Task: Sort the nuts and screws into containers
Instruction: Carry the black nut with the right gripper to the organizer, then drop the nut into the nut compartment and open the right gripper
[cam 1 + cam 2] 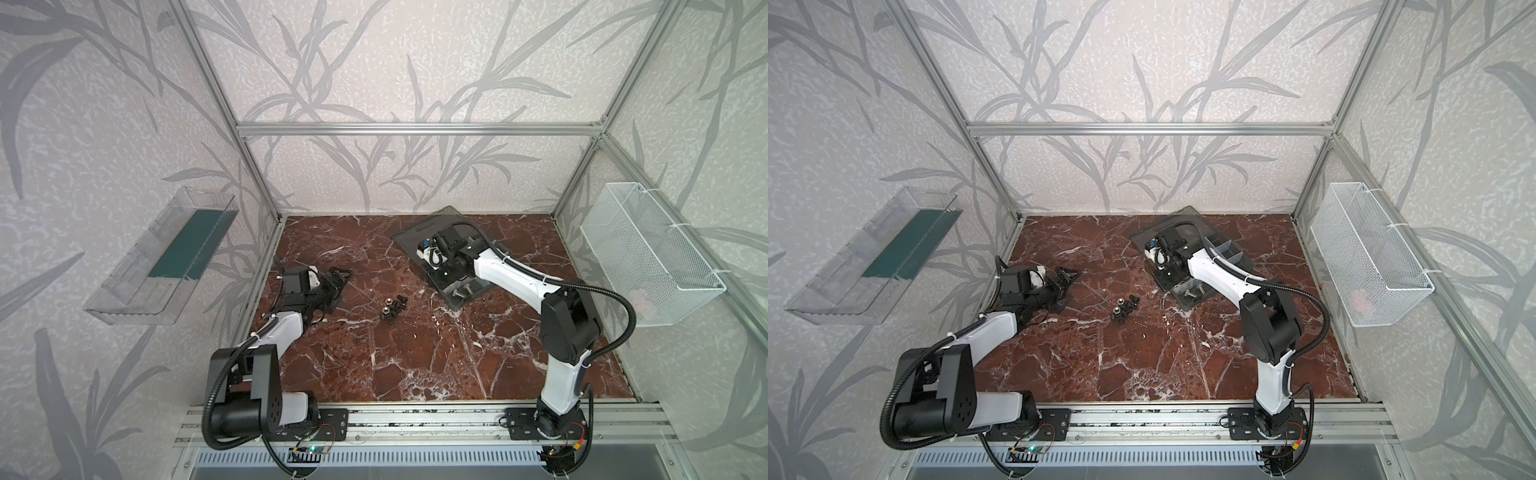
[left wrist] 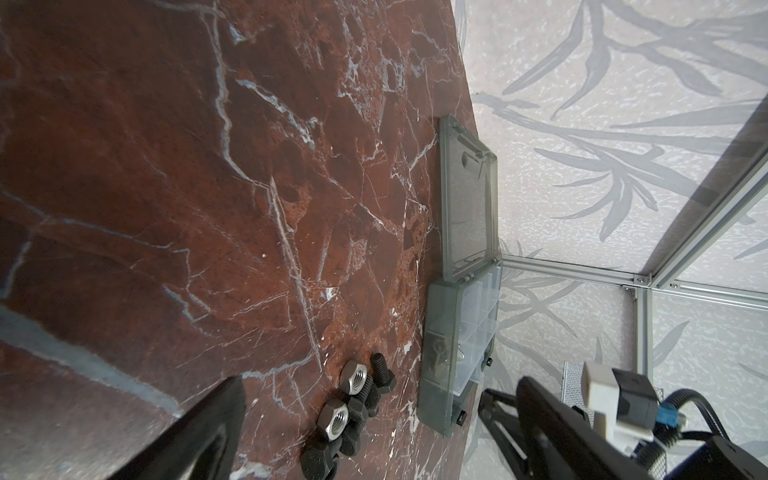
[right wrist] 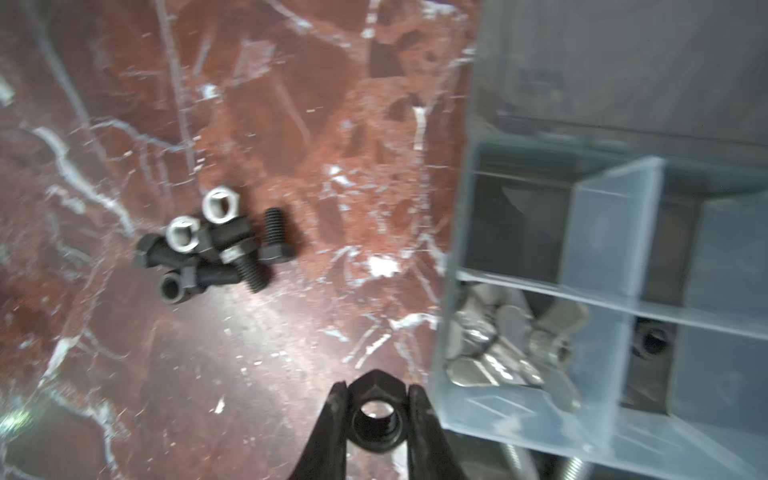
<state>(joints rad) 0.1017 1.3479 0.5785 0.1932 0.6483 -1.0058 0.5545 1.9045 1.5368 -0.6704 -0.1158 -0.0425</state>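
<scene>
Containers (image 3: 602, 232) in open grey box (image 2: 436, 395), back of table (image 1: 415, 365), just right of centre; lid (image 2: 469, 199) flat behind. Left gripper (image 1: 337, 291) spread wide, holding nothing, just left of heap (image 1: 390, 309). Right gripper (image 3: 377, 388) clamped on one black nut (image 3: 376, 419) beside box wall. Screws (image 3: 232, 257) and nuts (image 3: 183, 235) piled mid-table, apart from box.

The table (image 1: 415, 365) is red-brown marble with white veins. Screws (image 3: 274, 237) are black, two nuts (image 3: 220, 203) silver, the box (image 2: 432, 374) smoky grey.
</scene>
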